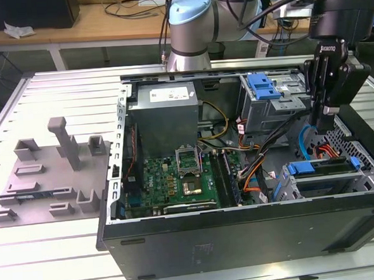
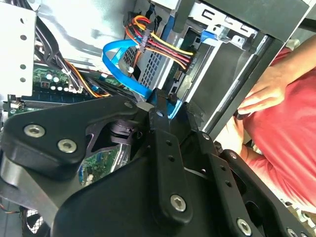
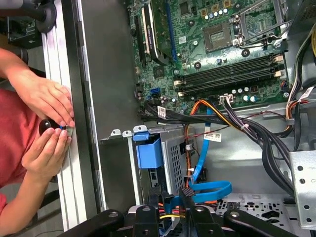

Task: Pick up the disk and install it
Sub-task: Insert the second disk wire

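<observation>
Gripper (image 1: 326, 126) fingertips hidden among cables (image 1: 314, 146)

A silver robot arm (image 1: 188, 48) with pale blue joint caps and black cables carries a matte black end effector (image 1: 325, 115), its linked fingers (image 2: 165, 163) fastened with silver screws. A person wears a red shirt (image 2: 291, 128).

Pincer (image 1: 329, 120) hangs low inside open computer case (image 1: 243, 232), at about 3 o'clock in the exterior view

Around it: upper drive cage (image 1: 271, 106) at 10 o'clock, lower drive cage (image 1: 319, 176) at 6 o'clock, blue data cable (image 3: 210, 190) and orange-red wire bundle (image 2: 163, 47) looping close by

Motherboard (image 1: 183, 175) area at 9 o'clock lies more open

Person's hands (image 3: 49, 123) rest at the case's outer wall

Grey fixture (image 1: 49, 177) stands on the counter (image 1: 48, 250) well apart
</observation>
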`<move>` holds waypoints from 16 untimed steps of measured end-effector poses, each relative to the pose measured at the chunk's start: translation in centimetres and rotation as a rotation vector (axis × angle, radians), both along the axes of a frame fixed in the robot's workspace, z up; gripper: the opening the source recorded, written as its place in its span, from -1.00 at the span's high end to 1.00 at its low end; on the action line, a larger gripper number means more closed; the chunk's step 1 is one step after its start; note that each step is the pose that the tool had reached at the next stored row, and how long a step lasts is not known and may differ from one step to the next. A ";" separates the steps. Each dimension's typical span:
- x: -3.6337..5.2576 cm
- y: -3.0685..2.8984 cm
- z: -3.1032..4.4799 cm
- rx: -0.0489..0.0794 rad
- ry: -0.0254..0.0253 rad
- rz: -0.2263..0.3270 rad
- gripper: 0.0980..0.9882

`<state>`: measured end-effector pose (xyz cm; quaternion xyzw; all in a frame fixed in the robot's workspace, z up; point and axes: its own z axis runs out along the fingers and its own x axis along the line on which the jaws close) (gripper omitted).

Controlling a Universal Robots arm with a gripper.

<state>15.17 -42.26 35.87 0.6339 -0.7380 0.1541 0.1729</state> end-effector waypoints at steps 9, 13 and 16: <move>0.01 -0.03 -0.05 0.000 0.0000 -0.006 0.86; 0.01 -0.50 -0.04 0.007 -0.0005 -0.007 0.86; 0.00 -0.81 -0.02 0.025 -0.0024 -0.007 0.86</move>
